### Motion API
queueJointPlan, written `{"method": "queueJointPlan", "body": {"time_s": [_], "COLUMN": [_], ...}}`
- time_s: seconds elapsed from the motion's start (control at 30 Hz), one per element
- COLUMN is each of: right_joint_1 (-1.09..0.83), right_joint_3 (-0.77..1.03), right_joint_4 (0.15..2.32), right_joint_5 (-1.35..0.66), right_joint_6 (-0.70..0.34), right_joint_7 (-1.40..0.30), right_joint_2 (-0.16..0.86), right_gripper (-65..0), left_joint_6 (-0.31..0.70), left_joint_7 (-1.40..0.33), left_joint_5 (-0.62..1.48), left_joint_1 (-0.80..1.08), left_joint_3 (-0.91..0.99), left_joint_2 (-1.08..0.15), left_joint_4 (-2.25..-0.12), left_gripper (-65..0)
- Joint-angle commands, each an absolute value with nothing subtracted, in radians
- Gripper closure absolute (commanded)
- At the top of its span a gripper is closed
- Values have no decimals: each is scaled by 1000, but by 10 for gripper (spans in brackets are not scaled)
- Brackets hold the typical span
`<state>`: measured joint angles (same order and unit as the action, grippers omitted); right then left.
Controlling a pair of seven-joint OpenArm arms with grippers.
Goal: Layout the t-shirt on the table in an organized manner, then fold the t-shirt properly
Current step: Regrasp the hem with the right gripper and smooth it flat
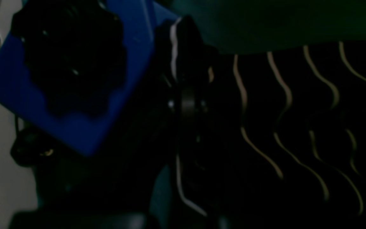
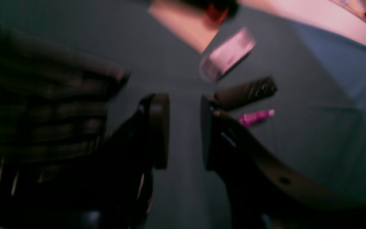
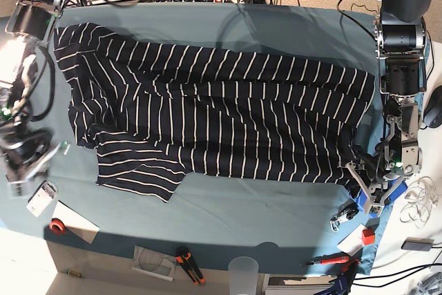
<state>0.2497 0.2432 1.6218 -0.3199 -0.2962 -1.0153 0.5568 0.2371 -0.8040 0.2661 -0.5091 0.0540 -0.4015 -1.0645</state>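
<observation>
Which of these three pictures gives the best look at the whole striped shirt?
The base view: it looks straight down on the t-shirt, spread wide across the table, with a sleeve at lower left. The left wrist view shows only a dark, close patch of the shirt's wavy stripes, beside a large blue object. The right wrist view catches a blurred striped edge.

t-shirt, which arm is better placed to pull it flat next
Left, probably. The left gripper is shut on the edge of the dark navy white-striped t-shirt, ready to tug. The right gripper is open and empty over the teal cloth-covered table.
</observation>
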Motion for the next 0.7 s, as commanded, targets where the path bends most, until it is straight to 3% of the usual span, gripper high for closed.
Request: {"method": "queueJointPlan", "body": {"time_s": [0.0,0.1,0.33,0.67], "right_joint_1": [299,419,687,706], "right_joint_3": [242,213,189,189], "right_joint_4": [1565,1308,781,735], "right_joint_5": [-320,-338,-421,-281], "right_joint_6": [-290,-305,-496,-455], "right_joint_7": [-981,-936,-928,-926], "right_joint_2": [570,543,434,314], "right_gripper": [-172,-172,-172,-172], "left_joint_6": [238,238,238,238], "left_joint_7": [-785,-786,-786,-788], "left_joint_5": [273,318,345,345], "left_joint_1": [-540,-540,-540,-540], "left_joint_3": [59,59,59,59], "left_joint_2": [-413,-413,-410,-411], "left_joint_4": [-1080,-1080,-1080,-1080], "left_gripper": [0,0,0,0]}}
